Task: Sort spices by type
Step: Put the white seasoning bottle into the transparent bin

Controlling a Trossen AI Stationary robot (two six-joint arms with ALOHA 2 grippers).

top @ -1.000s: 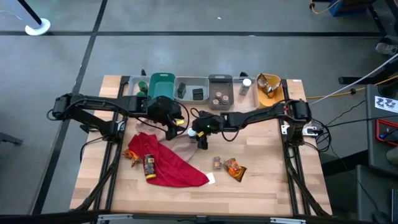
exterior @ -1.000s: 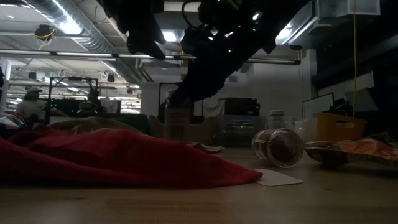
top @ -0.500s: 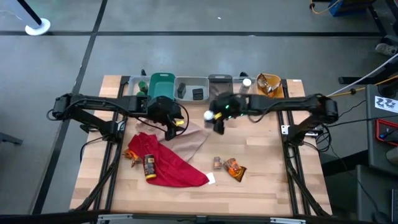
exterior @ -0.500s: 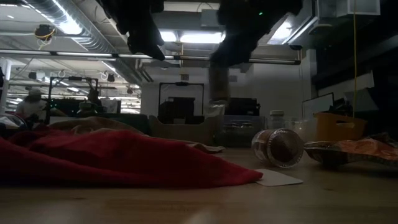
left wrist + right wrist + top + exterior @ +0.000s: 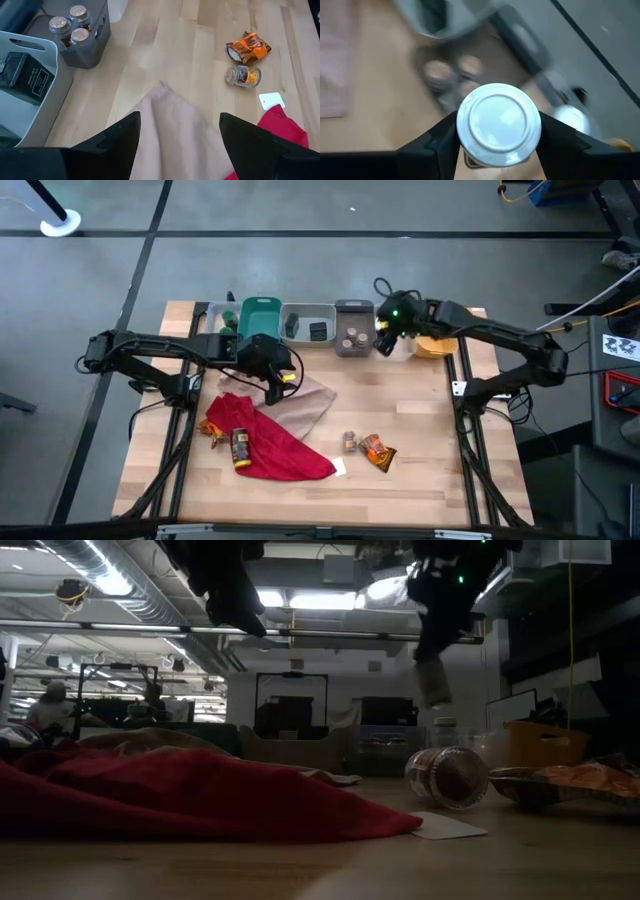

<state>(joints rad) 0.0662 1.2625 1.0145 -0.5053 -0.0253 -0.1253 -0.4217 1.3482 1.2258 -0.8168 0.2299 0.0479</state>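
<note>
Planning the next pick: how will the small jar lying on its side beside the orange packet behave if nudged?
The small jar is round and lies on its side, so it would probably roll. It looks like clear glass, likely slippery and breakable. The orange packet beside it might stop it one way.

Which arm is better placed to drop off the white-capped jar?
Right. Its gripper holds the white-capped jar above the bins' right end, near another white-capped jar. The left gripper hangs empty over the tan cloth.

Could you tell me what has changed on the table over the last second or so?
The right pincer, holding a white-capped jar, swung from mid-table to the far row of bins, beside the grey bin. The left pincer stayed open over the tan cloth; the red cloth and loose spices did not move.
</note>
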